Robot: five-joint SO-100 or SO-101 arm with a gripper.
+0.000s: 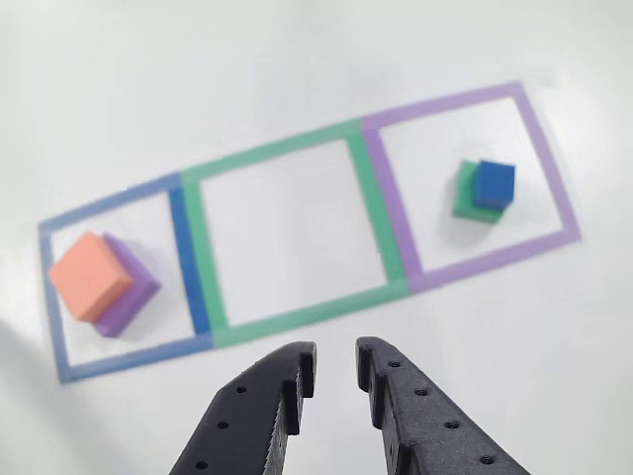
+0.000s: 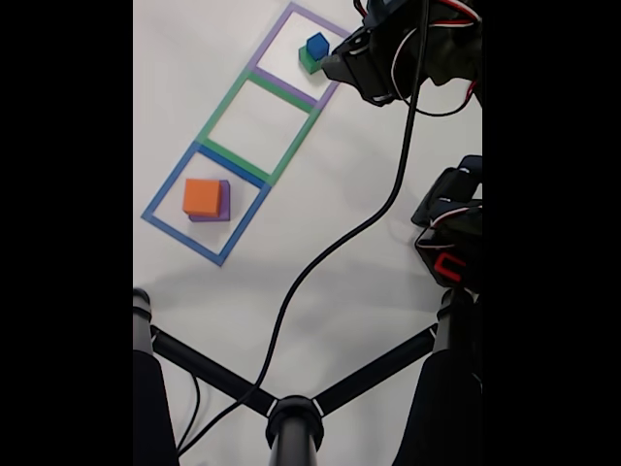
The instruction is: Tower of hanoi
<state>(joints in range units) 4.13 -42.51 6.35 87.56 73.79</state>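
**Two block stacks at the end squares, claw empty above the table**

The surface is a plain white table point(image 1: 297, 59), evenly lit, with three taped squares laid out in a row. In the other view they run from a blue square point(image 1: 188, 262) at the left, through a green square point(image 1: 371, 198) in the middle, to a purple square point(image 1: 554, 188) at the right. The fixed view shows the same row running diagonally, with a black tripod-like frame point(image 2: 291, 417) across the bottom of the picture and a black cable point(image 2: 388, 204) crossing the table towards the arm.

An orange block point(image 1: 89, 275) sits on a purple block point(image 1: 134, 287) inside the blue square, set askew so that the purple one shows at its right and lower edges. In the purple square, a blue block point(image 1: 493, 184) rests on a green block point(image 1: 465, 193), shifted towards the right of it. The green square holds no block.

The claw point(image 1: 336, 361) enters the other view from the bottom edge, its two black fingers point(image 1: 267, 396) parted by a modest gap with nothing between them. It touches no block and hangs over bare table just below the green square's lower tape. In the fixed view the arm point(image 2: 408, 49) reaches in at the top right, close beside the purple square; the fingertips themselves are hard to make out there.
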